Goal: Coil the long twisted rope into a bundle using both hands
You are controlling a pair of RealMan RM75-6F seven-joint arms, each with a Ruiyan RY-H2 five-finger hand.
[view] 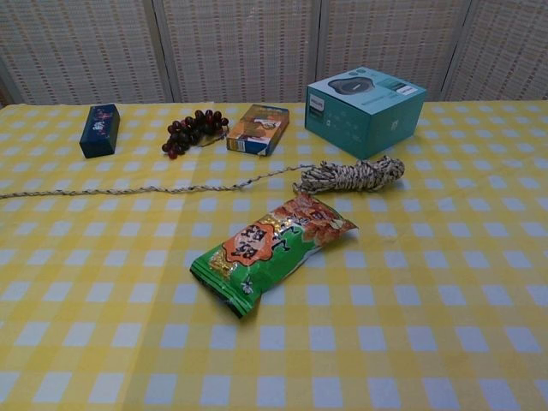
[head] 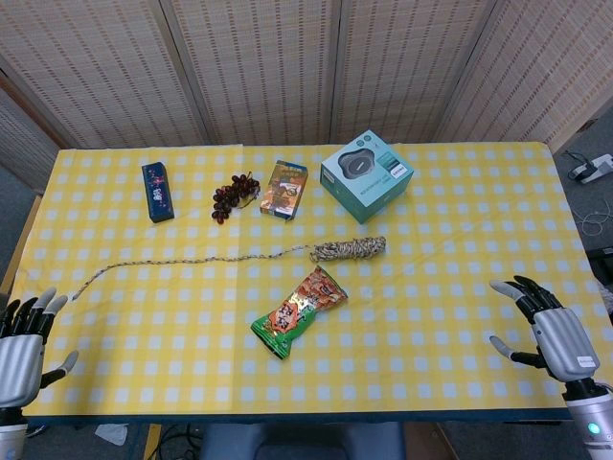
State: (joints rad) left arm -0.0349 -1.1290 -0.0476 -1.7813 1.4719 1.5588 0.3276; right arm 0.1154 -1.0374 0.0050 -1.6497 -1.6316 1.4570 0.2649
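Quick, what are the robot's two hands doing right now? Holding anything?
Left hand: open, fingers spread, holding nothing.
Right hand: open, fingers spread, holding nothing.

bright, even overhead light, soft short shadows, both views sharp, no glare.

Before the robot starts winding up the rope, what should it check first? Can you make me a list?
1. Left hand holds nothing, fingers apart: ok.
2. Right hand holds nothing, fingers apart: ok.
3. Long twisted beige rope all coiled: not ok, only its right end is bundled.
4. Loose tail lies free of the dark grape bunch: ok.
5. Green and orange snack bag apart from the bundle: ok, but close.
6. Rope free of knots: cannot tell.
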